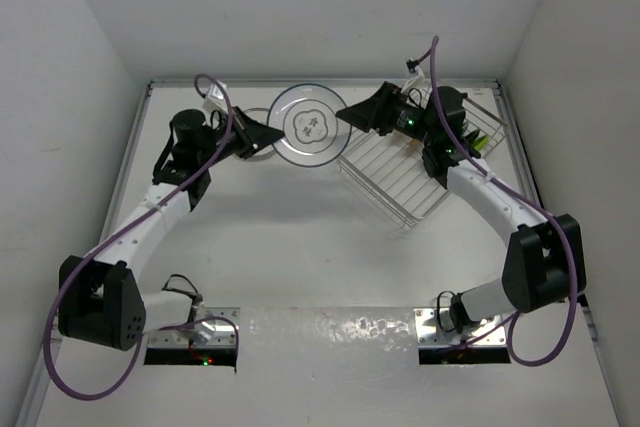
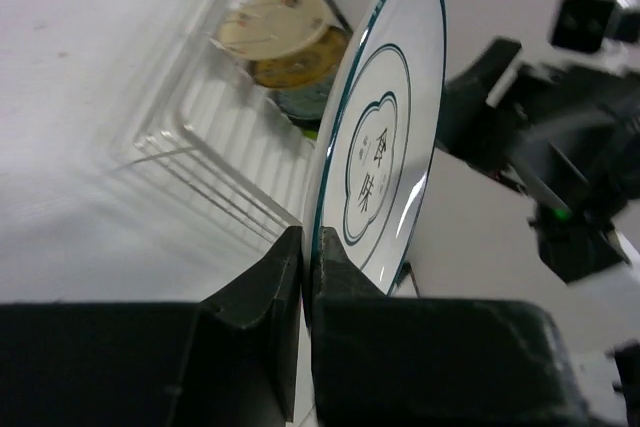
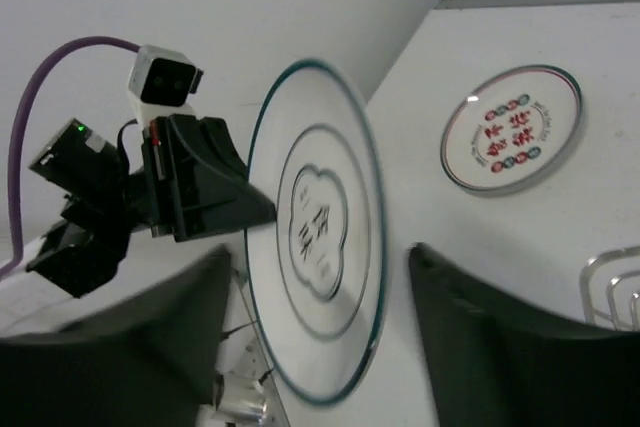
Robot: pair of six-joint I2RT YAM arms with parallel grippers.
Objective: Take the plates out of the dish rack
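Observation:
A white plate with a teal rim and a printed flower mark is held up on edge at the back of the table. My left gripper is shut on its left rim, and the fingers pinch the edge of the plate. My right gripper is open at the plate's right side. In the right wrist view the plate shows between the spread fingers. The wire dish rack lies to the right. It holds cream, tan and teal plates at its far end.
A second white plate with red and blue marks lies flat on the table near the back wall. White walls close in the table at the back and sides. A corner of the rack shows at the right of the right wrist view.

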